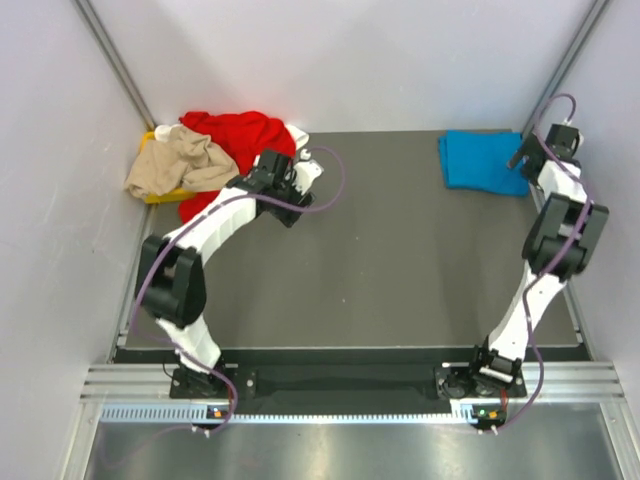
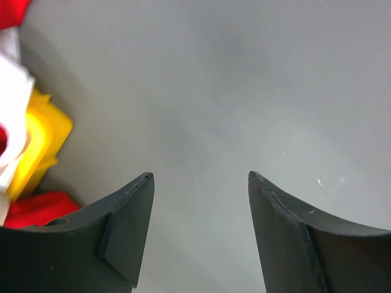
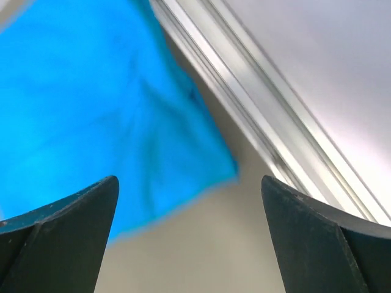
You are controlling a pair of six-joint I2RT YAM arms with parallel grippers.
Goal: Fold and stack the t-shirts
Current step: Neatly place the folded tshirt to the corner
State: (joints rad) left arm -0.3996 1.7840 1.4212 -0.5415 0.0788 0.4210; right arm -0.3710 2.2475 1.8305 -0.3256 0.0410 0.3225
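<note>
A folded bright blue t-shirt (image 1: 482, 160) lies at the far right corner of the dark mat. My right gripper (image 1: 520, 157) hovers at its right edge, open and holding nothing. The right wrist view shows the blue t-shirt (image 3: 104, 110) ahead and to the left of the right gripper (image 3: 189, 180). A heap of t-shirts lies at the far left: red (image 1: 245, 135), beige (image 1: 180, 165) and a bit of white (image 1: 298, 134). My left gripper (image 1: 308, 168) is just right of the heap, open and empty. In the left wrist view the left gripper (image 2: 198, 177) faces bare mat.
A yellow tray (image 1: 163, 195) lies under the heap, with its corner (image 2: 46, 140) at the left of the left wrist view beside white cloth (image 2: 12, 104). An aluminium rail (image 3: 256, 91) runs close along the right side of the blue t-shirt. Pale walls close in the dark mat (image 1: 380, 250).
</note>
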